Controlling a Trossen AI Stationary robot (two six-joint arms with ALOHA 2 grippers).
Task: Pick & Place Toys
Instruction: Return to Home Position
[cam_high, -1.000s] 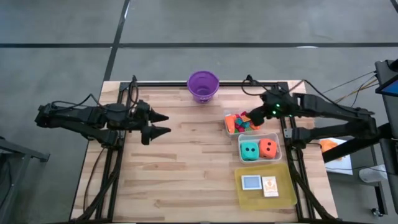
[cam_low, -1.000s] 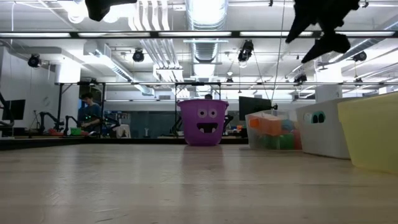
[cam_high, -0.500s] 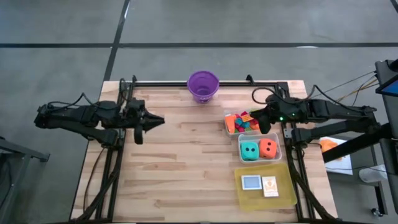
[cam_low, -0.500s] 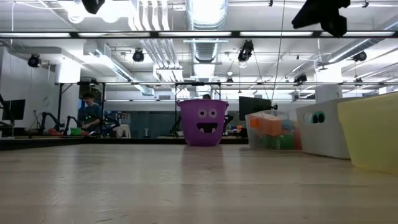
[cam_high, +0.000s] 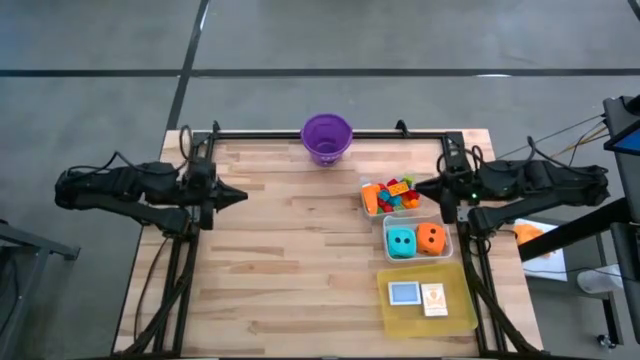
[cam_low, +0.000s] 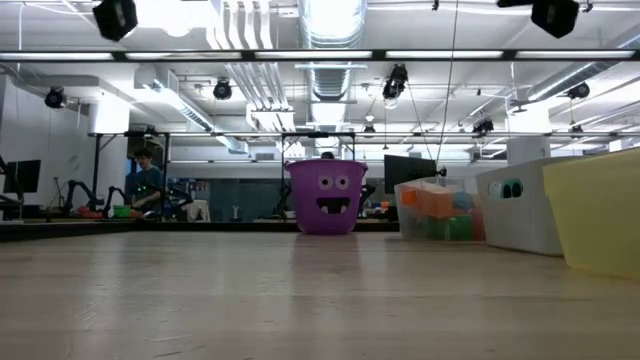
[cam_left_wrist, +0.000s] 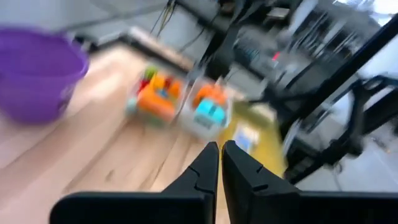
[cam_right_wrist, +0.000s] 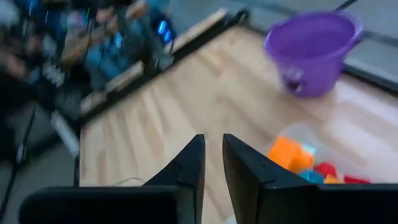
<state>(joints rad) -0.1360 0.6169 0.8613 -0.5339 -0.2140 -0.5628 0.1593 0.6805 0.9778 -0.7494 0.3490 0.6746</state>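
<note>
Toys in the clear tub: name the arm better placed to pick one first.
Right. The right tool hangs beside the tub of small toys at the table's right edge. The left tool waits at the far left edge, across bare wood. Both tools are empty.

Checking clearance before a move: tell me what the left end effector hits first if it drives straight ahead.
Probably nothing close: the left end effector, shut, points across bare table toward the tub of small toys; height is unclear.
</note>
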